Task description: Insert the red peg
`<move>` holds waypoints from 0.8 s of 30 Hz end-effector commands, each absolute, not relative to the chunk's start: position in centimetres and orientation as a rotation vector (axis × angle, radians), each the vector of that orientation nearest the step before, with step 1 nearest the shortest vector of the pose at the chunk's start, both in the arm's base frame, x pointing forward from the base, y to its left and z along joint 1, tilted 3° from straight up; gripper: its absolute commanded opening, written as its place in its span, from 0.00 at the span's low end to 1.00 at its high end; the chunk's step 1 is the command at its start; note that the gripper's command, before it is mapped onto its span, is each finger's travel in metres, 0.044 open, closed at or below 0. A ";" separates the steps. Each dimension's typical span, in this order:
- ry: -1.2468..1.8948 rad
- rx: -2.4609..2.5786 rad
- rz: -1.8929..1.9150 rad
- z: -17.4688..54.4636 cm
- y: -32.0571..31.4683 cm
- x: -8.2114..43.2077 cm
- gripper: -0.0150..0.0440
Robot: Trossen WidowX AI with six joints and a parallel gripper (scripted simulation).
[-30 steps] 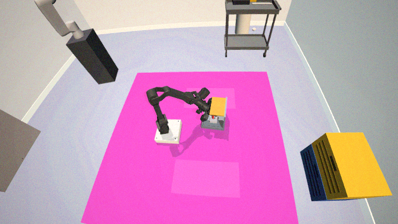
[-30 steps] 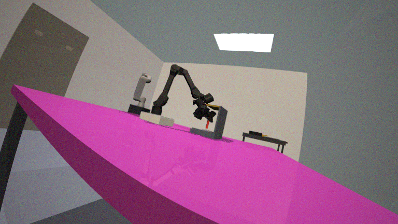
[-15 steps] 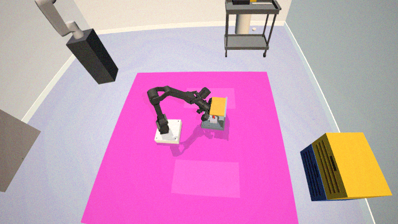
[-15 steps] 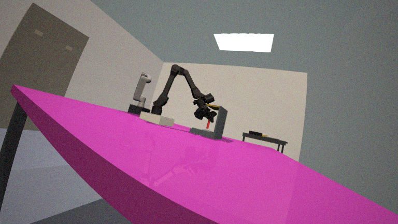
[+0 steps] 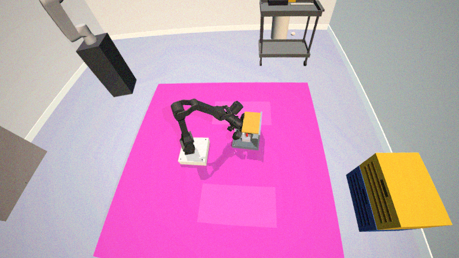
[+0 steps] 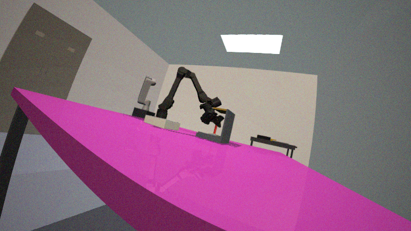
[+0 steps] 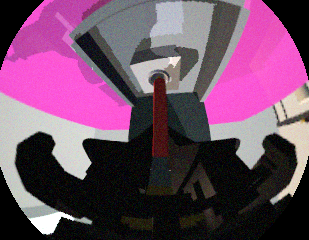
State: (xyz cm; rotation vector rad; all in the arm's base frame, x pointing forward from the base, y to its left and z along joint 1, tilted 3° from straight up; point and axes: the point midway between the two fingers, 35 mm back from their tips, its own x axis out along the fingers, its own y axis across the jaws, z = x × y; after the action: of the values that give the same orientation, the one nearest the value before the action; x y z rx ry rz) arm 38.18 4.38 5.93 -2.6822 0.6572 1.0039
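Observation:
The red peg [image 5: 246,134] [image 6: 215,129] [image 7: 160,117] is held about upright by my gripper [image 6: 217,123] [image 7: 158,127], which is shut on its upper part. Peg and fingers are inside the box [image 5: 238,146] [image 6: 228,126] [image 7: 223,42], below the yellow-orange roof [image 5: 251,122] [image 6: 220,109]. The pale block [image 5: 245,139] [image 7: 143,73] stands on the box floor under the peg. In the wrist view the peg's lower end is at the ringed hole in the block's top. How far it is in, if at all, cannot be told. The roof partly hides the fingers in the top view.
The box's grey back wall rises just beyond the fingers, and the roof is close beside the gripper body. The white arm base [image 5: 202,150] [image 6: 172,124] stands on the magenta table [image 5: 152,200] [image 6: 145,155]. The cart, cabinet and second arm are away from the table.

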 end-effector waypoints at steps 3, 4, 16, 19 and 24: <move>0.655 -2.683 1.012 5.0 4.4 38.0 0.25; 0.655 -2.683 1.012 4.9 4.4 38.0 0.25; 0.655 -2.683 1.012 3.6 4.4 38.1 0.25; 0.655 -2.683 1.012 3.4 4.5 38.1 0.25; 0.655 -2.683 1.012 3.2 4.5 38.1 0.25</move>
State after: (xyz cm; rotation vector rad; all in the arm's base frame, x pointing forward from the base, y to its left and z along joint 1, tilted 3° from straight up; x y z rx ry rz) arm 38.35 4.43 4.19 -2.6871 0.6577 0.9793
